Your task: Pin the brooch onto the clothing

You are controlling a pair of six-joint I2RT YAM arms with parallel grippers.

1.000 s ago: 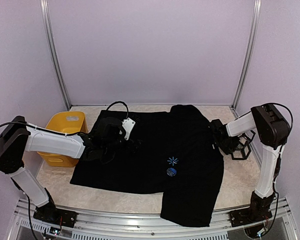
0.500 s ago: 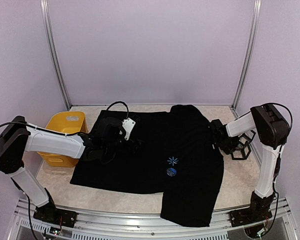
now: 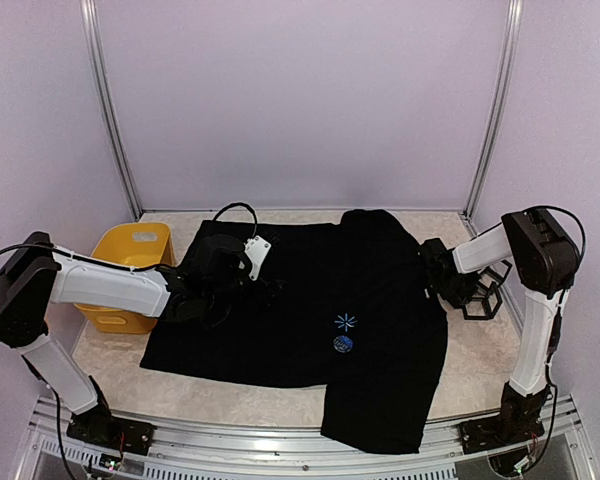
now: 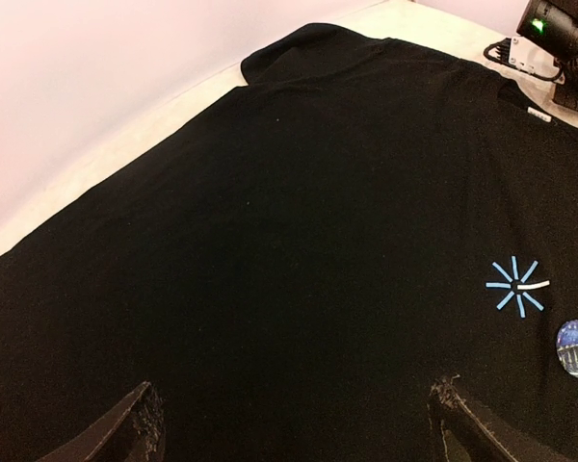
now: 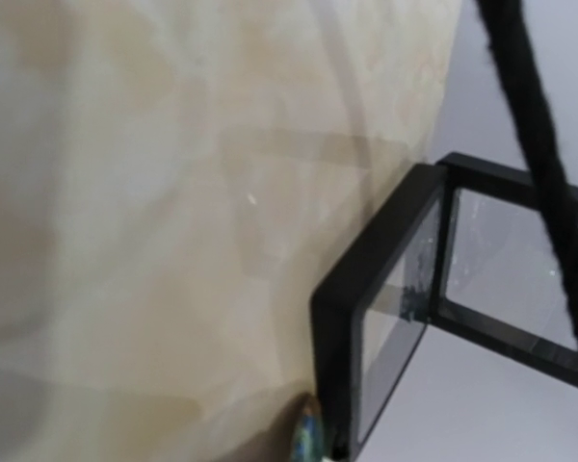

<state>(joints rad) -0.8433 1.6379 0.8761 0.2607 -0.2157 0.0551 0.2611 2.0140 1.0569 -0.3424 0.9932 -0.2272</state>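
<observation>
T-shirt (image 3: 310,285): black, spread out, 1 blue starburst (image 4: 516,286), round brooch (image 4: 577,348) just below | left tool (image 4: 294,412) apart | right tool (image 3: 448,283) together

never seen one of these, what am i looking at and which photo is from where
Two robot arms are bolted at the table's near edge. The wide picture is from a fixed camera above; the other two are from cameras on each wrist. A black T-shirt lies spread on the table, with a small round brooch on it under a blue starburst mark. A yellow bin sits left, a black-framed clear box right. The left gripper hovers open, empty; the right gripper is shut.
</observation>
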